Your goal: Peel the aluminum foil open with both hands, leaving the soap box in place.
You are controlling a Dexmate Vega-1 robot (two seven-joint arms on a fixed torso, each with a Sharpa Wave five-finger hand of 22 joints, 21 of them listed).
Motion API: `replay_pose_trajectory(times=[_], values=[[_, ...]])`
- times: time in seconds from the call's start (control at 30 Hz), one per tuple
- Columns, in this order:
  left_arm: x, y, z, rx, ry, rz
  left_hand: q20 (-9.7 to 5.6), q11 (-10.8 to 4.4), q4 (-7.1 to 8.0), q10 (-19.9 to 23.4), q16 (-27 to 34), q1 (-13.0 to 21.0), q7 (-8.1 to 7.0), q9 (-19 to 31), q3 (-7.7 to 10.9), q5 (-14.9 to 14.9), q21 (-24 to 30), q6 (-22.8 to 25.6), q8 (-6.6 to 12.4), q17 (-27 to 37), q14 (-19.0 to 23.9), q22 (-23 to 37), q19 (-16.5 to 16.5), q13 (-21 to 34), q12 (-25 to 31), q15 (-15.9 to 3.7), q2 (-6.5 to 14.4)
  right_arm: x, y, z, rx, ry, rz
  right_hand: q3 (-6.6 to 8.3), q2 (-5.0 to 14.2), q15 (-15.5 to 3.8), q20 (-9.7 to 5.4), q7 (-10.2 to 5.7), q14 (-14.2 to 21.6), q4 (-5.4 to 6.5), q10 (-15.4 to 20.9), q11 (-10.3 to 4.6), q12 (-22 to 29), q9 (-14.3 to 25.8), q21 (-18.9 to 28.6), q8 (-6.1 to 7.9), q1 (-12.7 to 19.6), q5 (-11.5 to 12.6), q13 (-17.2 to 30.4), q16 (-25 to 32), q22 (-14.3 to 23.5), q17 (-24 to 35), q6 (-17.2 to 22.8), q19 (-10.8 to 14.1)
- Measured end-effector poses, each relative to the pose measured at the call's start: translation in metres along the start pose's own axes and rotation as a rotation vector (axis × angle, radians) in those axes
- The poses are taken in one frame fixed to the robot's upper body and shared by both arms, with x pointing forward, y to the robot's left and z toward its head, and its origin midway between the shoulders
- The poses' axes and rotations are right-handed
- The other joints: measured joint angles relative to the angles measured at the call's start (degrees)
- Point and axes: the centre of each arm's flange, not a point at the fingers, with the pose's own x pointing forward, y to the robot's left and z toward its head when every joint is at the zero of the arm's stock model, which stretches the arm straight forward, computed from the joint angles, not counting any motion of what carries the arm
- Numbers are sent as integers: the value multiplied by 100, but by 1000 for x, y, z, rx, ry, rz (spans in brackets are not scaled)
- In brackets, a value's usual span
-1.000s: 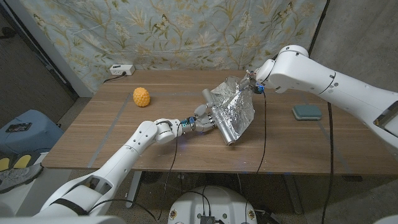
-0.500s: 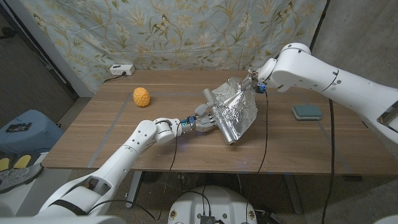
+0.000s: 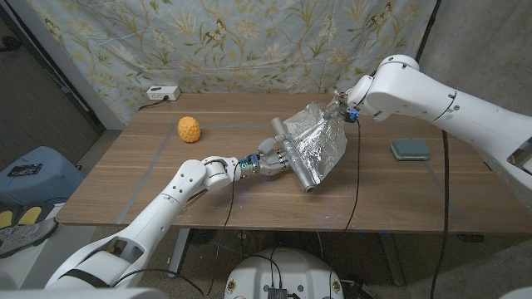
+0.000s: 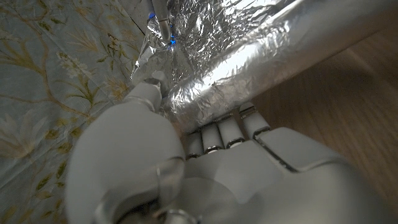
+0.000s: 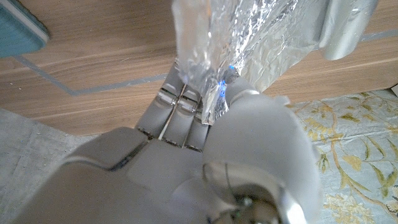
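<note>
Foil (image 3: 316, 148) sits mid-surface, stretched between both hands, its long axis slanting from the far edge toward the near one. Left hand (image 3: 273, 156) grasps its near-left side; right hand (image 3: 339, 110) pinches the far corner, lifted.

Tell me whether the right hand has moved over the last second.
Yes, a little. The right hand, pinching the foil's far corner, has drifted toward the blue sponge on the table, pulling the foil sheet out wider.
</note>
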Motion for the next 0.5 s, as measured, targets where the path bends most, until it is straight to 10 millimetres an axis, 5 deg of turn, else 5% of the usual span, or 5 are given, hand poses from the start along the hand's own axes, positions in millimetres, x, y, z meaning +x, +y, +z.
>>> replay_pose_trajectory(times=[0.5], values=[[-3,1,-2,-17,5,-8,31,11,-1,-72,-2,-53,10,-1,0,-5,-44,-69,0,-1,0,0,-31,-6,-48,0,-54,3,-4,-6,4,27,-2,-8,0,1,16,0,2,8,1,1,-16,0,114,-22,0,-6,22,-43,-27,27,0,-43]])
